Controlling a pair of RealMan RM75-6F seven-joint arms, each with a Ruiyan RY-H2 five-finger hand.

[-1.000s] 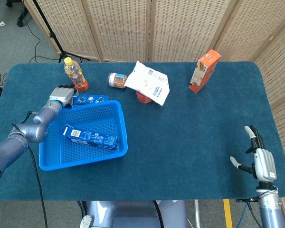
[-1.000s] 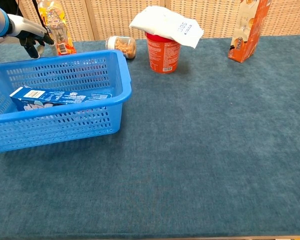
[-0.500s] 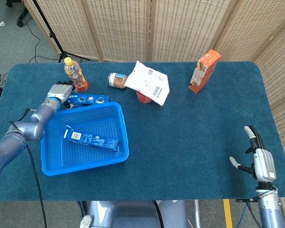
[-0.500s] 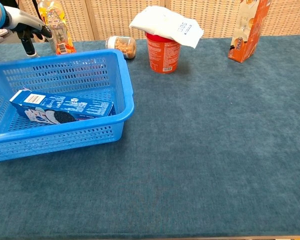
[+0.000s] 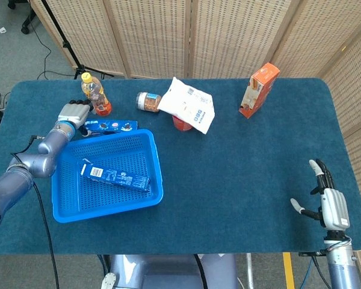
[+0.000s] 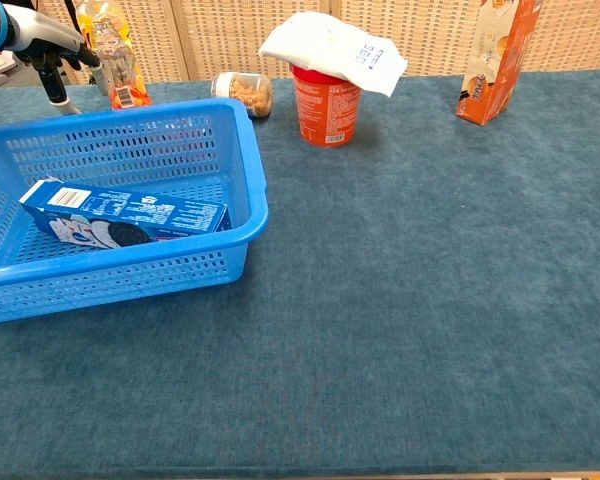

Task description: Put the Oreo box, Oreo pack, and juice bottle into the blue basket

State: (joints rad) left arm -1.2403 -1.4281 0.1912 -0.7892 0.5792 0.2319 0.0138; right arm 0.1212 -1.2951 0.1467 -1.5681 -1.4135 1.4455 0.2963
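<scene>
The left robot hand is cut by the chest view's edge, its grip unreadable, and the white bag hides most of the red cup.

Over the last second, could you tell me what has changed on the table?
The left hand moved back from the blue basket's far rim toward the juice bottle, holding nothing. The basket shifted slightly, and the Oreo box slid inside it. The Oreo pack and right hand stayed put.
</scene>
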